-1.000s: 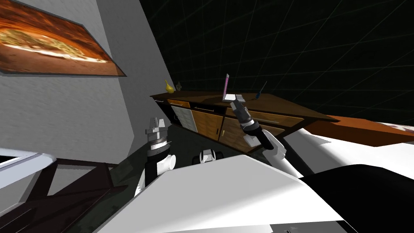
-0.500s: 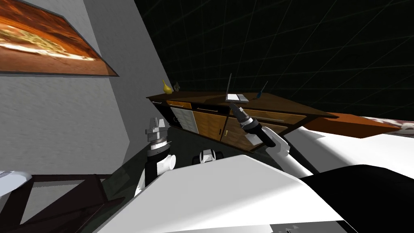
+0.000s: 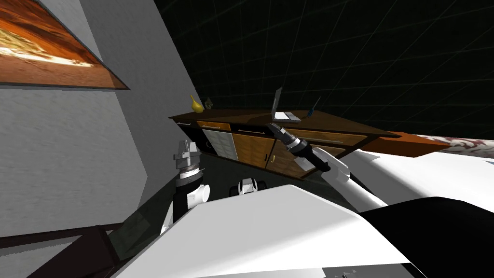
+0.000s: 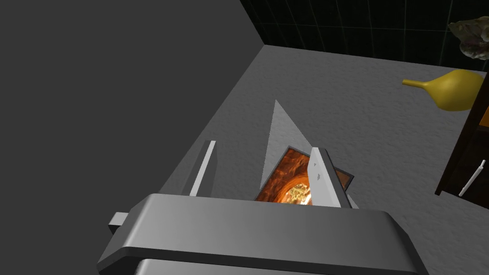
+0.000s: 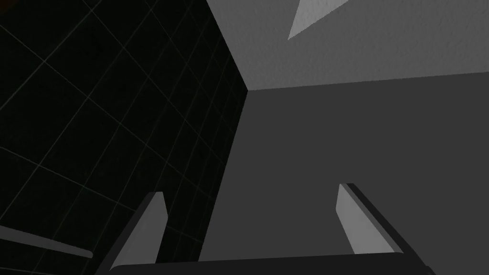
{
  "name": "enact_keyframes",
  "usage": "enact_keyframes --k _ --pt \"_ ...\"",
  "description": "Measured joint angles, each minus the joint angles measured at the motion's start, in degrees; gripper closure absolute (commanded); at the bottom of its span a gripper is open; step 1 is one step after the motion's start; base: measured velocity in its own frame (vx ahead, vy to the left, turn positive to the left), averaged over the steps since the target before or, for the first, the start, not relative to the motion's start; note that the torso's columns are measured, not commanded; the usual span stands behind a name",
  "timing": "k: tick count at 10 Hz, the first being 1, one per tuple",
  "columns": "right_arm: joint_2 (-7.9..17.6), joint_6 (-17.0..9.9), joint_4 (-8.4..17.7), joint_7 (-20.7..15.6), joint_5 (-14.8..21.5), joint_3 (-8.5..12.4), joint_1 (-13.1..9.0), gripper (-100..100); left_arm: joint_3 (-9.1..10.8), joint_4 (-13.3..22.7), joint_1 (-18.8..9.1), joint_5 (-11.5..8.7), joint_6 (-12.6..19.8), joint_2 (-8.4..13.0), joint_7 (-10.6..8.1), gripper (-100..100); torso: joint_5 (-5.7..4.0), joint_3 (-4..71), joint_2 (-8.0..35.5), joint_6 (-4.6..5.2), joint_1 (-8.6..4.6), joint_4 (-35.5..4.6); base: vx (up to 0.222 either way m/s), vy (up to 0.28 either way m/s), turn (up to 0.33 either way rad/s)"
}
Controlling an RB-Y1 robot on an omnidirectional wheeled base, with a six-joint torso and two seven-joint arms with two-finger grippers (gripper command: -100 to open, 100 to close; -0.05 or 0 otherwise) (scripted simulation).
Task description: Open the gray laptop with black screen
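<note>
The grey laptop (image 3: 281, 109) stands on a brown sideboard (image 3: 337, 126) with its lid raised steeply over the pale keyboard base. My right gripper (image 3: 270, 127) reaches toward the sideboard's front edge, just below and in front of the laptop and apart from it. The right wrist view shows that gripper (image 5: 253, 224) open with nothing between its fingers. My left gripper (image 3: 186, 148) is held up near my chest, left of the sideboard. It shows open and empty (image 4: 260, 167) in the left wrist view.
A yellow vase (image 3: 195, 104) and a small ornament (image 3: 208, 102) stand at the sideboard's left end, and a blue pen (image 3: 313, 107) rises right of the laptop. A framed orange picture (image 3: 43, 48) hangs on the grey wall. A black area lies behind the sideboard.
My own view has turned, so the wall and picture slid left and the laptop's lid shows from another angle. My right gripper has shifted left in view relative to the laptop, at about the same height.
</note>
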State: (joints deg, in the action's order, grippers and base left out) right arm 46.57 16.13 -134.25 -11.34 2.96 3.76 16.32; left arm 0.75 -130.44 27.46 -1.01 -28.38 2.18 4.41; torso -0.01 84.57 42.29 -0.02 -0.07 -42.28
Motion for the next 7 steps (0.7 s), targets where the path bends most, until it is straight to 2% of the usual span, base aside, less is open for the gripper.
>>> enact_keyframes --k 7 --pt "11.52 -7.28 1.79 -4.28 1.03 -0.32 -2.14 -100 0.00 0.00 0.01 0.00 0.00 0.00 0.00 0 0.03 0.02 -0.06 0.04 0.15 0.00 0.071 0.123 -0.122"
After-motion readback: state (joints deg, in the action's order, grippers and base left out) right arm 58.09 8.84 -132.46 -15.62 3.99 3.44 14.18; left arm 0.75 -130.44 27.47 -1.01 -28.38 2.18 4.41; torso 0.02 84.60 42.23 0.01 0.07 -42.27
